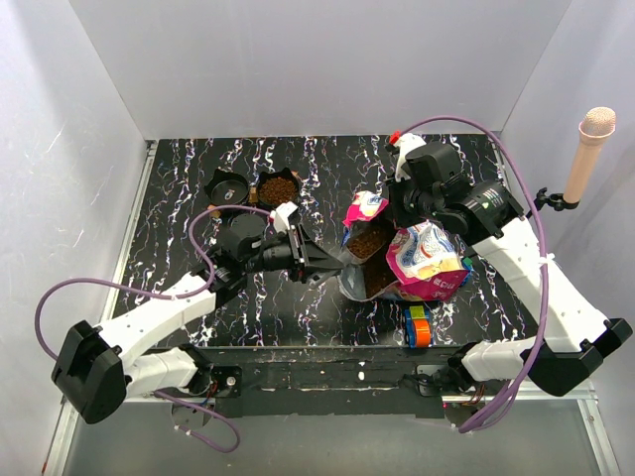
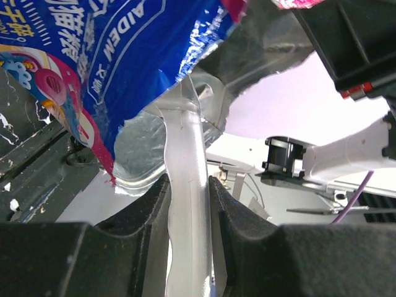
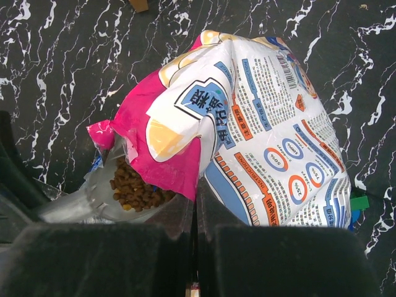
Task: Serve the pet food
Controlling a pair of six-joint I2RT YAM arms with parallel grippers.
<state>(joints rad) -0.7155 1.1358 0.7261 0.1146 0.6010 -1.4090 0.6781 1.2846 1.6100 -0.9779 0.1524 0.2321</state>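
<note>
The glossy magenta-and-blue pet food bag lies on the black marbled table, its mouth facing left and held open. Brown kibble shows inside the silver-lined mouth, and also in the right wrist view. My left gripper is shut on the handle of a clear scoop in the bag's mouth, with the fingertips pinching it. My right gripper is shut on the bag's magenta upper edge, fingertips together. A black bowl at the back left holds kibble.
An empty black bowl sits left of the filled one. Colourful toy blocks lie by the near edge below the bag; a green one shows in the right wrist view. A microphone stands at the right wall.
</note>
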